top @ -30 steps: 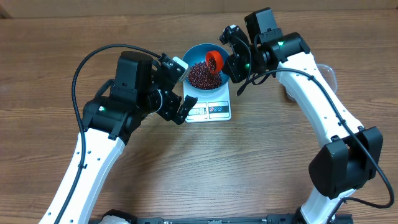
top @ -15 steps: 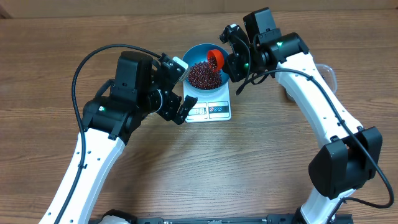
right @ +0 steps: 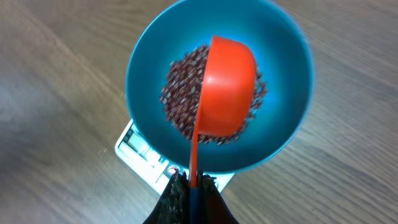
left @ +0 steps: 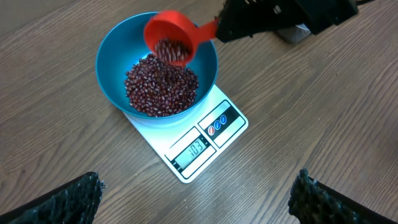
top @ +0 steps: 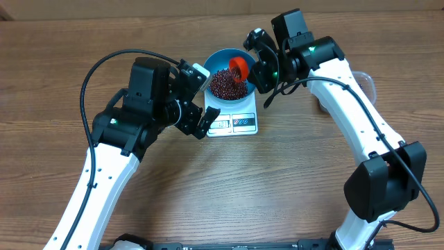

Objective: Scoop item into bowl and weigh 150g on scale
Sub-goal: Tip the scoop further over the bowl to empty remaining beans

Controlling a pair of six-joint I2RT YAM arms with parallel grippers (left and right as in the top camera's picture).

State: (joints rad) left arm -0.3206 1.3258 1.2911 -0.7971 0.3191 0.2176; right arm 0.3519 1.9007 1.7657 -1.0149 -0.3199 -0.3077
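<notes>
scoop (left: 169,37) shifting slightly over bowl (left: 109,53) rim since half second ago. smooth orange-red round cup tilting above glossy maroon beans (left: 160,87) heaping inside. bowl sitting on flat white scale (left: 217,124). right gripper (right: 189,198) clamping thin handle. left gripper (left: 193,205) hanging wide, holding nothing.

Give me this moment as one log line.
right end effector: shut on red scoop | scoop: tipped over blue bowl | beans: heaped in bowl | bowl: on scale | left end effector: open

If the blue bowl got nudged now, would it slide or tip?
Probably slides: the bowl sits loose on the smooth white scale. Tipping seems unlikely: the beans weigh its bottom down, though it overhangs the scale.
</notes>
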